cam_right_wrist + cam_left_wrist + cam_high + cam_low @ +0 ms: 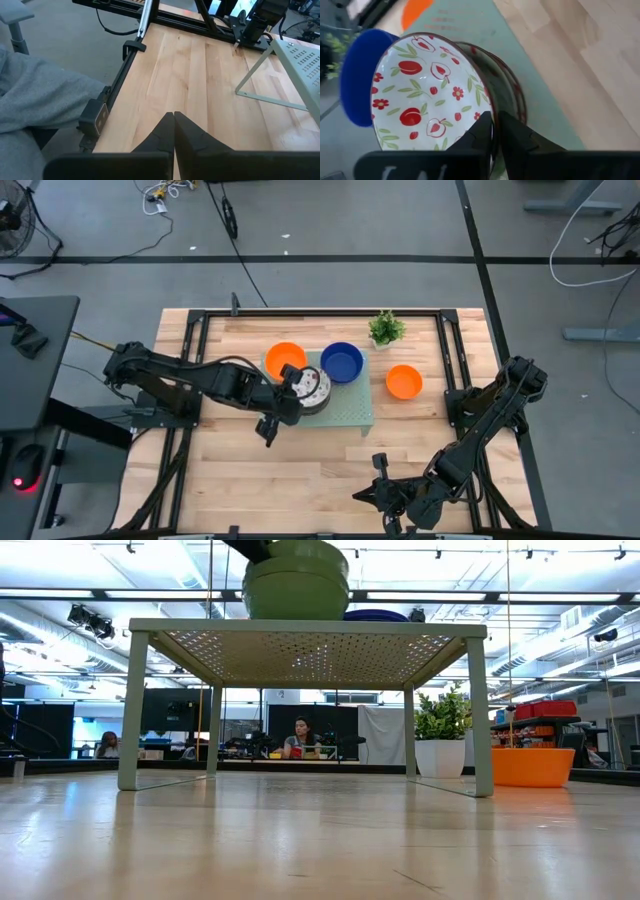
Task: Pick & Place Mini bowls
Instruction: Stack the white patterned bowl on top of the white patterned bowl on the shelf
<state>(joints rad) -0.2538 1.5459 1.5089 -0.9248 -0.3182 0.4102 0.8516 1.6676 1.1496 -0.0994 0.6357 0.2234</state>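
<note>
On the pale green perforated tray (355,415) stands a stack of white mini bowls with red and green patterns (314,388). My left gripper (296,392) is shut on the top bowl (420,90). The rest of the stack (507,80) sits under it on the tray. An orange bowl (285,360) and a dark blue bowl (342,362) also sit on the tray. Another orange bowl (404,381) rests on the table to the tray's right. My right gripper (173,120) is shut and holds nothing, near the table's near edge. My left gripper pinches the top patterned bowl by its rim (489,107), one finger (479,135) inside the bowl and one finger (520,137) outside. It comes slanting from the table's left. The bowl is tilted above the stack; whether it still touches the stack I cannot tell.
A small potted plant (386,328) stands beyond the tray's far right corner. The tray is a raised stand on thin legs (132,710). Black frame rails (190,350) run along the table's sides. Bare wood (290,470) lies in front of the tray. Grey cloth (35,100) shows beside the table's near edge.
</note>
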